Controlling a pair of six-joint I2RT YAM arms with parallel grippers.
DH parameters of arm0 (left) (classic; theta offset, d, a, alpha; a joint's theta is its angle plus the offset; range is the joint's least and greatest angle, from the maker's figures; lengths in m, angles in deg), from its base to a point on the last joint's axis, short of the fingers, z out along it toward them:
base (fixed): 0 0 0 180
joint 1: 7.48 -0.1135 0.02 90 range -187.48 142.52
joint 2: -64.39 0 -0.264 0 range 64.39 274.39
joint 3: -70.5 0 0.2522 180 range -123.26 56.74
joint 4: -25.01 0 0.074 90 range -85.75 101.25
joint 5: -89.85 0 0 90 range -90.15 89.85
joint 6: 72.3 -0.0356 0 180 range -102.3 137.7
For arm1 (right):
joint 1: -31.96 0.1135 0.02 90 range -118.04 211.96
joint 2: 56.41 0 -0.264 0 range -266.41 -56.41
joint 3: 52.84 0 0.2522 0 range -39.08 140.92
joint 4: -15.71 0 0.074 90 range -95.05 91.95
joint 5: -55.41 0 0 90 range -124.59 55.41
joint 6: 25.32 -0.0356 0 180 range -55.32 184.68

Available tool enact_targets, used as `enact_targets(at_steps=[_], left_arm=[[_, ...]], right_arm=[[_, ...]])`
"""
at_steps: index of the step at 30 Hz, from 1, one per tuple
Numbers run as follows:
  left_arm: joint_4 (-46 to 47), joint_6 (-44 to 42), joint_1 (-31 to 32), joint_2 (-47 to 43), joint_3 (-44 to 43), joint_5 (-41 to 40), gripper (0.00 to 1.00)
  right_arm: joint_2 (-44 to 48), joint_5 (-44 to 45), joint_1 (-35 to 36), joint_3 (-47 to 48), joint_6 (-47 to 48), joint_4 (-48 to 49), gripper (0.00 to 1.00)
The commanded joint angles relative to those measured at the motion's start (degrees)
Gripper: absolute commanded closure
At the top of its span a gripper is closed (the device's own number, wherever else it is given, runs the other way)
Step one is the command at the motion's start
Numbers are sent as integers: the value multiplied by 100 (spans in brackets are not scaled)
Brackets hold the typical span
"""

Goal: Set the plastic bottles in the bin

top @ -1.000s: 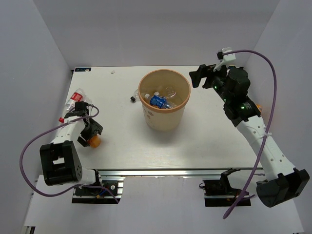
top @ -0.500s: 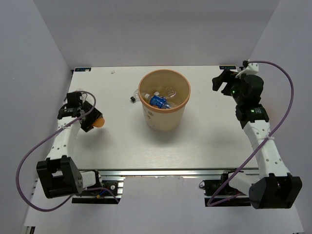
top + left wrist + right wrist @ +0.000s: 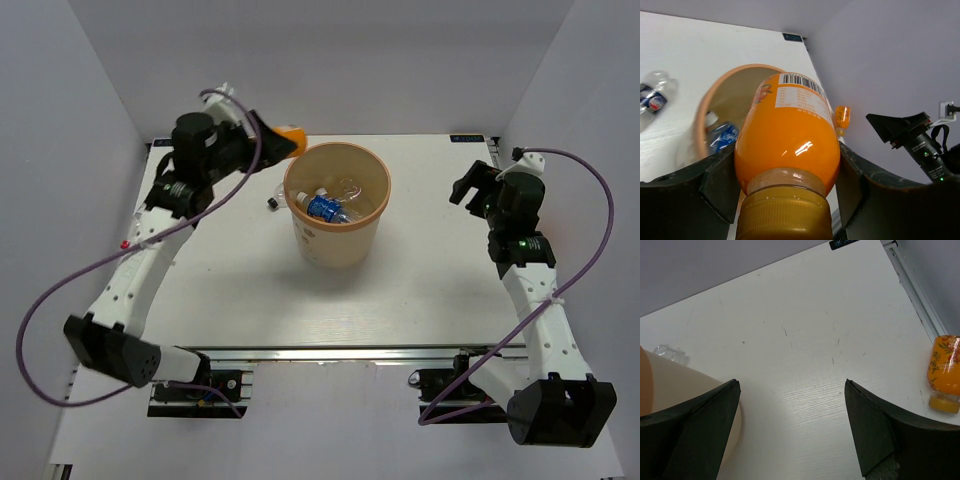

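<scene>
Several bottles lie in the bin, the left claw clamps an orange bottle near its rim, and the right claw gapes empty while a second orange bottle waits on the counter.

Bright, even light falls from overhead on the white table, and the bin throws only a soft, pale shadow toward the near edge. In the left wrist view the orange bottle carries a small white glint. Its cap is out of focus, and the bin rim behind looks smeared, perhaps by motion. The right wrist view is crisp enough to show fine scratches on the table.
</scene>
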Motion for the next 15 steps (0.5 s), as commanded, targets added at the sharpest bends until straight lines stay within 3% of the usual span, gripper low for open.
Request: enact_targets(at_steps=[1,4,5,7,15], left_arm=[[210,-444,566,822,-606,471,50],[-378,-848,936,1517,-1398,200,42],[-450,-901,972,1614,-1582,121,20],[-486,-954,990,1799,-1697,119,5],[-1320,-1393,990,2432,-3296,226,2]], right_arm=[[82,217,-14,-31,-46,-98,11],[73,532,-14,4,77,-291,11],[56,665,-14,21,95,-371,11],[-23,1253,-14,127,112,-590,11],[-410,1896,-356,636,489,-855,11]])
